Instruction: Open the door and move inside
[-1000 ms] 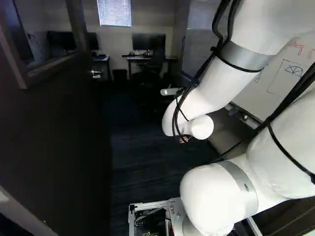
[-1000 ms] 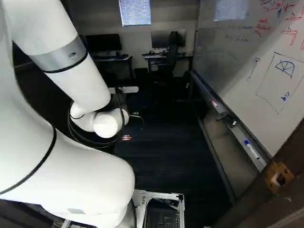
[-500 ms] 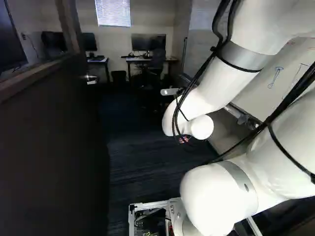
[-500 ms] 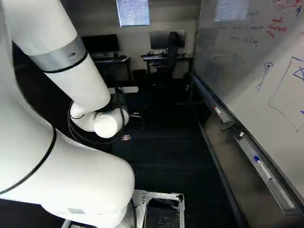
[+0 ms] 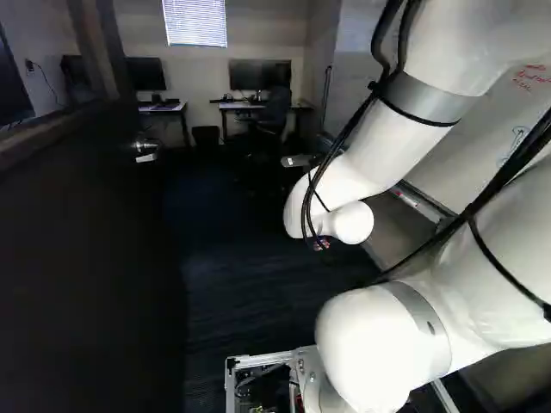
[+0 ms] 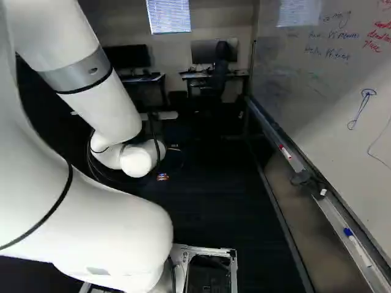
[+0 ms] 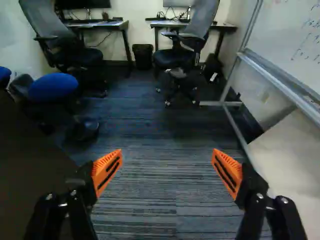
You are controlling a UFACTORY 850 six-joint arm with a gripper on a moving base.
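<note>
The gripper [image 6: 162, 177] shows only as small orange tips beyond the wrist in the right base view. In the wrist view the gripper [image 7: 167, 172] stands wide open, with nothing between its orange pads and carpet beyond them. The dark door [image 5: 86, 258] stands open along the left of the left base view, a window in its upper part. Its metal handle [image 5: 145, 148] is dim, well to the left of the wrist and apart from it. A dark surface [image 7: 25, 175], probably the door, lies beside the left finger in the wrist view.
A whiteboard [image 6: 330, 91] with a marker tray [image 6: 333, 217] runs along the right. Desks [image 7: 192, 24], office chairs [image 7: 182, 45], a bin [image 7: 143, 56] and a blue-seated stool [image 7: 52, 86] stand farther in. Dark carpet [image 7: 155, 200] lies between.
The base has moved forward: whiteboard and door slide outward and back past it, and the doorframe has left the right base view. The arm keeps its pose over its joint.
</note>
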